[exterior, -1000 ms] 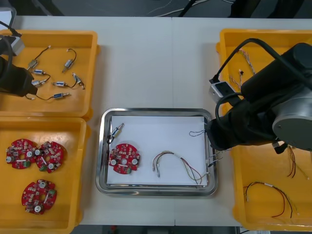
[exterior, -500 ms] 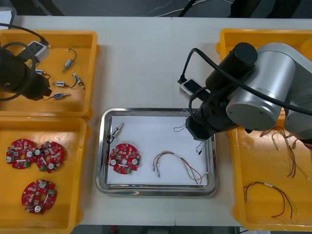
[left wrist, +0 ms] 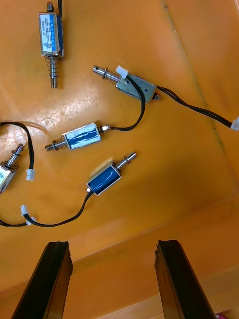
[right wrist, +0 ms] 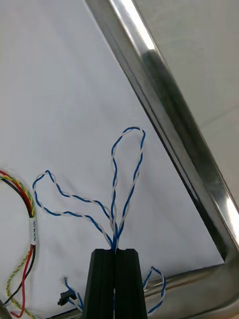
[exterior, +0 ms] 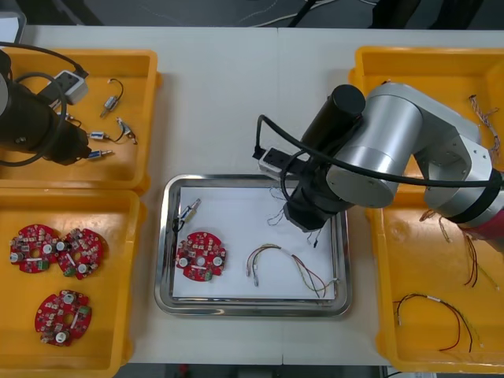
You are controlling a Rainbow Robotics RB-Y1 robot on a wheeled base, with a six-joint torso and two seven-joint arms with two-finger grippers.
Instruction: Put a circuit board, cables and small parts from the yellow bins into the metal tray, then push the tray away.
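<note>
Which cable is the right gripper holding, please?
The twisted blue and white cable, pinched by the right gripper over the metal tray; the red and yellow cable lies loose in it.

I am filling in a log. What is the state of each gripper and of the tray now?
Metal tray: white inside, holding a circuit board and a red and yellow cable.
Right gripper: shut on the blue and white cable, above the tray.
Left gripper: open, over small metal parts in a yellow bin.
</note>
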